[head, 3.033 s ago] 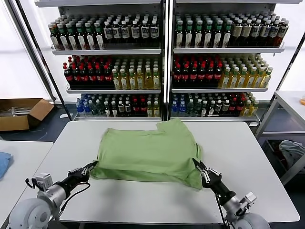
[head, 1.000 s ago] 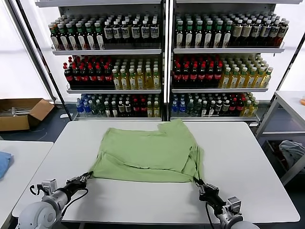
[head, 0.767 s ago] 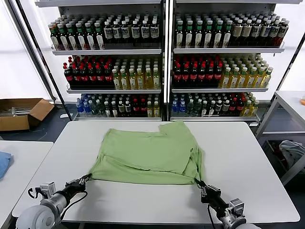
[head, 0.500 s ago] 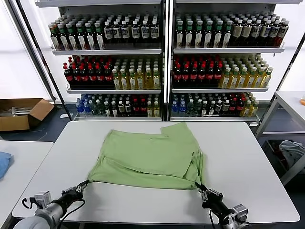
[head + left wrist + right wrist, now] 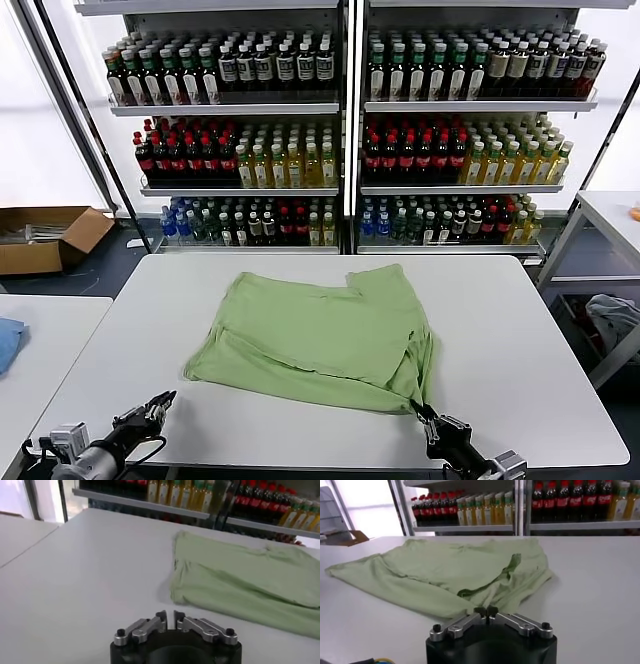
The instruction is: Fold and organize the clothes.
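Note:
The light green T-shirt [image 5: 320, 335] lies loosely folded on the white table [image 5: 520, 330], plain side up. My left gripper [image 5: 165, 398] hovers near the table's front left edge, a short way from the shirt's near left corner, jaws slightly apart and empty. In the left wrist view the gripper [image 5: 170, 614] faces the shirt [image 5: 240, 580] across bare table. My right gripper [image 5: 420, 408] is at the shirt's near right corner. In the right wrist view it [image 5: 486, 611] is shut, with the edge of the shirt [image 5: 445, 570] at its fingertips.
Shelves of bottles [image 5: 340, 130] stand behind the table. A cardboard box [image 5: 45, 235] sits on the floor at the left. A blue cloth [image 5: 8, 340] lies on the left side table. A grey-blue fabric heap [image 5: 612, 315] lies under the right side table.
Both grippers pulled the shirt's near edge toward the table's front. The left gripper let go of the left corner and drew back; the right still holds its corner.

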Action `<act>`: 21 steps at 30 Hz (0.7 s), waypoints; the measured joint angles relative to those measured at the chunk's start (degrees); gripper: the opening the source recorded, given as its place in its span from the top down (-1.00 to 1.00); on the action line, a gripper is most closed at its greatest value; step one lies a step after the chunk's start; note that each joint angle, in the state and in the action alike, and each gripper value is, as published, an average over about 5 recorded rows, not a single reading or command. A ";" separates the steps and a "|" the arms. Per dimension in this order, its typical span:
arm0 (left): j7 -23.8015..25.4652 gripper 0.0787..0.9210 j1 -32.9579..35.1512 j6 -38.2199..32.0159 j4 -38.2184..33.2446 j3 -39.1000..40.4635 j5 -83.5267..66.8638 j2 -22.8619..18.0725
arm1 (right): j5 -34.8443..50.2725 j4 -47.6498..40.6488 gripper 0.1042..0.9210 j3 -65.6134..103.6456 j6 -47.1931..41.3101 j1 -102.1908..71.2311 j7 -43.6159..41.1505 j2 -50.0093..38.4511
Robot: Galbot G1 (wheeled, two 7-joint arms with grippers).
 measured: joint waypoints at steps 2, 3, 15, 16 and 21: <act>-0.22 0.47 -0.87 -0.27 0.64 0.30 0.04 0.58 | -0.19 0.11 0.99 0.07 0.01 -0.18 0.02 -0.03; -0.31 0.38 -1.37 -0.38 1.04 0.50 0.05 0.90 | -0.28 0.15 0.99 0.11 0.01 -0.25 0.06 -0.02; -1.11 -0.44 -7.97 -0.46 6.55 4.80 0.06 2.69 | -0.88 0.52 0.99 0.49 -0.02 -0.69 0.61 0.37; -1.18 -0.50 -8.51 -0.38 6.89 5.26 0.05 2.64 | -0.92 0.52 0.99 0.52 -0.03 -0.76 0.64 0.39; -1.27 -0.64 -10.89 -0.07 8.13 7.44 -0.16 2.29 | -1.09 0.35 0.99 0.56 -0.01 -0.94 0.69 0.51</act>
